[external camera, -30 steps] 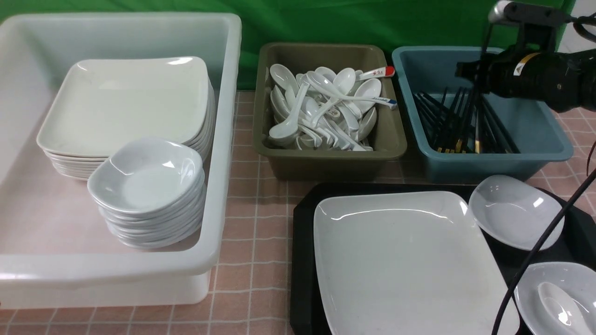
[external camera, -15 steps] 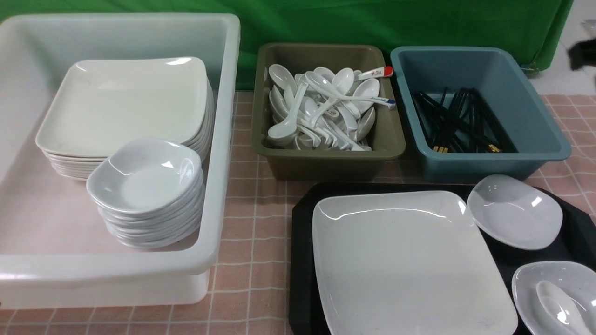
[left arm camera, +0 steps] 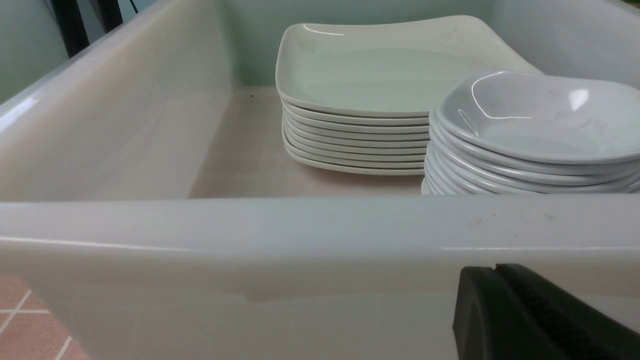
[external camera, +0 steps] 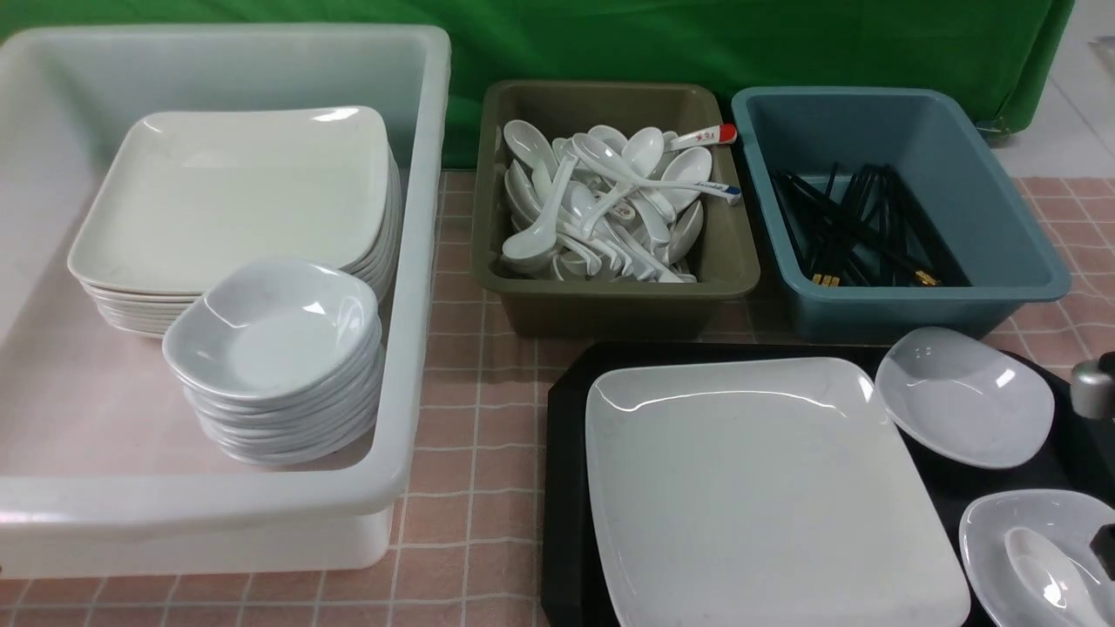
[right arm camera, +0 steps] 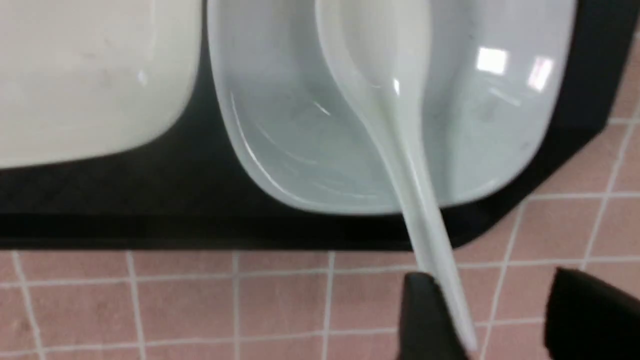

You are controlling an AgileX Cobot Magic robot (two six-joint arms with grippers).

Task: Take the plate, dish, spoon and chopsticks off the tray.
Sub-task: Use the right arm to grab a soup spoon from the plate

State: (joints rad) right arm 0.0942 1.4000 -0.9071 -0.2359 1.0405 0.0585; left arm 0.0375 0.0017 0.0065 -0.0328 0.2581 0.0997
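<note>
R gripper (right arm camera: 492, 300) is hanging open, holding nothing; spoon (right arm camera: 400, 135) handle is lying between jaws, off-centre. Centre first, then close gently.

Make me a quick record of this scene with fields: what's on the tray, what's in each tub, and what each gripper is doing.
Tray: plate, far dish, near dish with the spoon in it
White tub: plate stack, dish stack
Olive tub: white spoons
Blue tub: chopsticks
Left gripper: jaws shut, by the white tub's outer wall
Right gripper: jaws open around the spoon's handle end
</note>
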